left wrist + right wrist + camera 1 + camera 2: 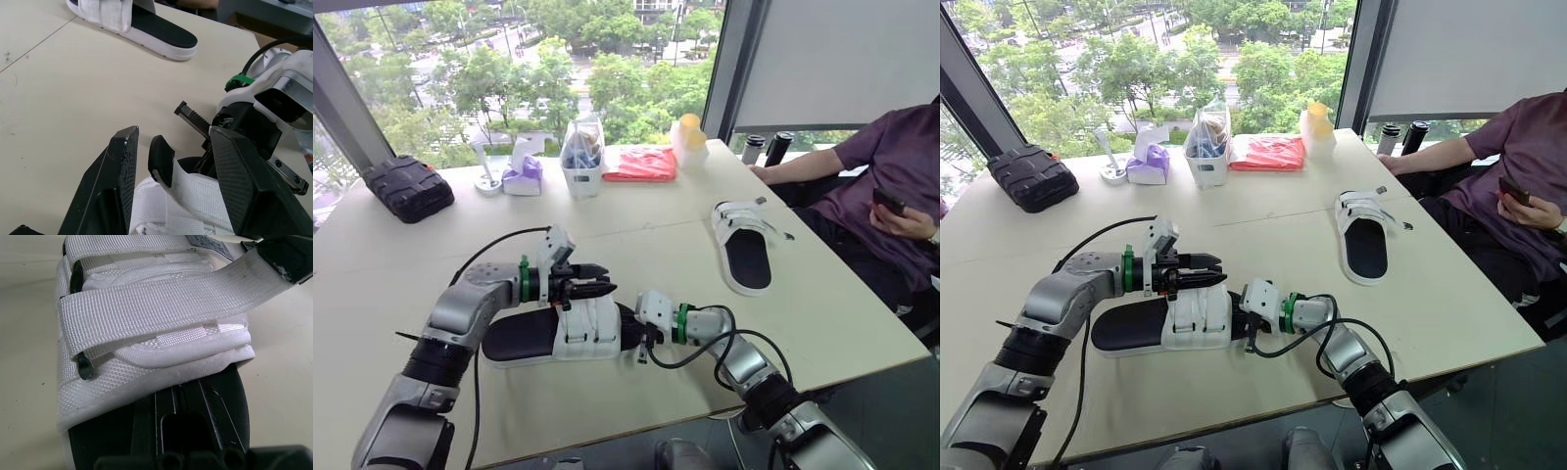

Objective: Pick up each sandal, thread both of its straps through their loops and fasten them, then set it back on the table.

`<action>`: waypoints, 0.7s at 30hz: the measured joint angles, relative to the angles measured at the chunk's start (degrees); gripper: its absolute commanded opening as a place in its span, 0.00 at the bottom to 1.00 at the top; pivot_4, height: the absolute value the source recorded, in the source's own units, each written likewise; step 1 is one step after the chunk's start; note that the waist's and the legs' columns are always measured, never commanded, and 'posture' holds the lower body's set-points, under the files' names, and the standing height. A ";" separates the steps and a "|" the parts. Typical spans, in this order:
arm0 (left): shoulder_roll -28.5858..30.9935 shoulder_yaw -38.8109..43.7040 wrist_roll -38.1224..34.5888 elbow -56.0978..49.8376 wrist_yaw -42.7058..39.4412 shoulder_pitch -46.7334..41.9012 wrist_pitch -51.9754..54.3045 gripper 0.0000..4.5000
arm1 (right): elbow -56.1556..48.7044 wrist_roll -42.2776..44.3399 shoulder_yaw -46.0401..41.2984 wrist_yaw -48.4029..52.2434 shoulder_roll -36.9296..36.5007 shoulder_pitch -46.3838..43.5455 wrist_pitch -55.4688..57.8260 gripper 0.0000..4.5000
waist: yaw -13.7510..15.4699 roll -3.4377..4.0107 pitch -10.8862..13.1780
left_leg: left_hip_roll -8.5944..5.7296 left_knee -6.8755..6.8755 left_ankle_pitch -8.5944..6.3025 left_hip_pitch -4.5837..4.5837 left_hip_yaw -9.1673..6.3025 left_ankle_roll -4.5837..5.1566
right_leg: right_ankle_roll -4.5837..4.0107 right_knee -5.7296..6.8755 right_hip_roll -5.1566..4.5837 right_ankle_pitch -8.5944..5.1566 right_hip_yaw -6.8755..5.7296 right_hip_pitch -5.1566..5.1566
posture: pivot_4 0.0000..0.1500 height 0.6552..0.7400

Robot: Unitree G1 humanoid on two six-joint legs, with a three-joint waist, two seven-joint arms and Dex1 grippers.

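**Head views.** The near sandal [573,333] lies on the table [656,230] close to its front edge, between the 2 arms. The left gripper [605,289] hovers over the sandal's white upper. The right gripper [628,335] meets the sandal's toe end. The far sandal [744,250] rests well apart toward the right edge, near a seated person [891,166].

**Left wrist view.** The left claw is partly open. The strap [195,193] rises between its 2 fingers [115,186], and a sliver of gap shows beside the strap's black tip. I judge the strap is bracketed rather than firmly pinched.

**Right wrist view.** The strap appears to pass through the black loop [84,368] and fold back across the upper toward the other claw. 1 finger of the right claw lies flat along the black footbed and the other is hidden beneath. It looks closed on the toe, steadying the sandal.

**Risks.**
- With so loose a hold, the strap could slide out as it is drawn over. It could then spring back through the loop or land crooked on its fastening patch.
- The 2 grippers work almost touching, so a sideways pull could knock 1 against the other.
- A hard tug might also drag the sandal toward the nearby front edge.

**Room.** The table is bare between the 2 sandals and behind the near one. The black case [408,186] and the other items along the window side sit well apart. The person's arm beside the far sandal narrows the room there.
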 measured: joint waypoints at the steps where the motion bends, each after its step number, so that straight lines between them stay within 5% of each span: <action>1: -0.05 -0.01 0.06 0.01 -0.33 0.00 0.09 0.18 | 0.00 0.00 0.00 0.00 0.00 0.00 0.00 0.00 | 0.00 0.00 0.00 | 0.00 0.00 0.00 0.01 0.00 0.00 | 0.00 0.00 0.00 0.00 0.00 0.00 | 1.00 1.00; 3: -0.05 -0.01 0.06 -0.01 -1.12 0.01 0.25 0.02 | 0.00 0.00 0.00 -0.02 0.00 0.01 0.00 0.00 | 0.00 0.01 0.01 | 0.00 0.00 0.00 0.01 -0.01 0.00 | 0.00 0.00 0.00 0.00 0.00 0.00 | 1.00 1.00; 21: -0.73 7.34 -14.20 -10.52 0.55 0.08 16.26 0.02 | -0.01 0.00 -0.28 -0.51 0.07 -0.03 -0.51 0.00 | 0.06 -0.14 0.55 | 0.01 0.01 -0.02 0.00 -0.03 -0.03 | 0.00 -0.03 0.00 0.00 -0.07 -0.01 | 1.00 1.00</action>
